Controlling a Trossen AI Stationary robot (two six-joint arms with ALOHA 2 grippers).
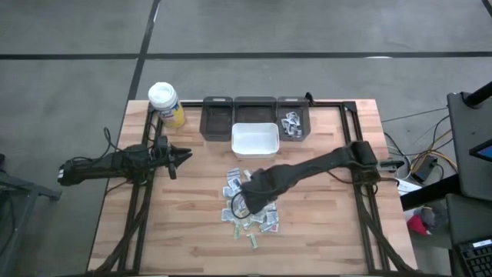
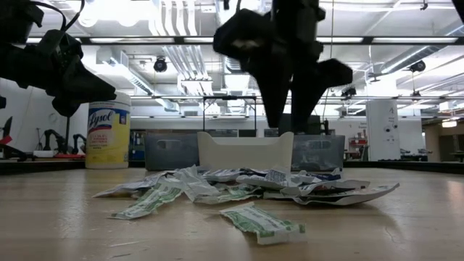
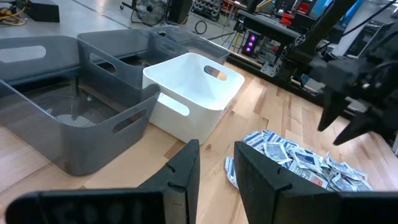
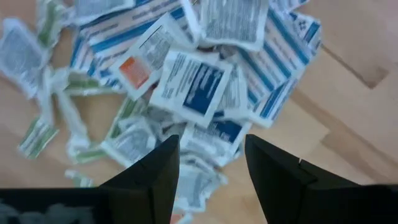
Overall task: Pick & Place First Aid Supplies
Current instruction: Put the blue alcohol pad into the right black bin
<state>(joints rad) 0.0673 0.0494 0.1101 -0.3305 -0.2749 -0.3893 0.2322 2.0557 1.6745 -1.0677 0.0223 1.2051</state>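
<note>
- The right claw (image 1: 250, 206) hangs just above the heap of packets (image 1: 247, 205) at the middle of the wooden table (image 1: 323, 231), its two dark fingers (image 4: 155, 177) apart with nothing between them.
- In the right wrist view, white packets printed in blue, red and green lie fanned out on the wood directly under the parted fingers.
- From table height, the right claw (image 2: 286, 109) points down over the heap (image 2: 246, 190), clear of the paper; one green-printed strip (image 2: 262, 222) lies apart on the near side of the pile.
- At twelve o'clock from the heap stands a white bin (image 1: 254, 139), and behind it a row of three grey bins (image 1: 254, 114); the one at the right end (image 1: 293, 121) holds some packets.
- At ten o'clock from the heap, well apart, the left claw (image 1: 184, 156) hovers above the table, its fingers (image 3: 183, 180) a little apart and holding nothing.
- A white-capped yellow canister (image 1: 166, 104) stands at the table's far left corner, at eleven o'clock from the heap.
</note>
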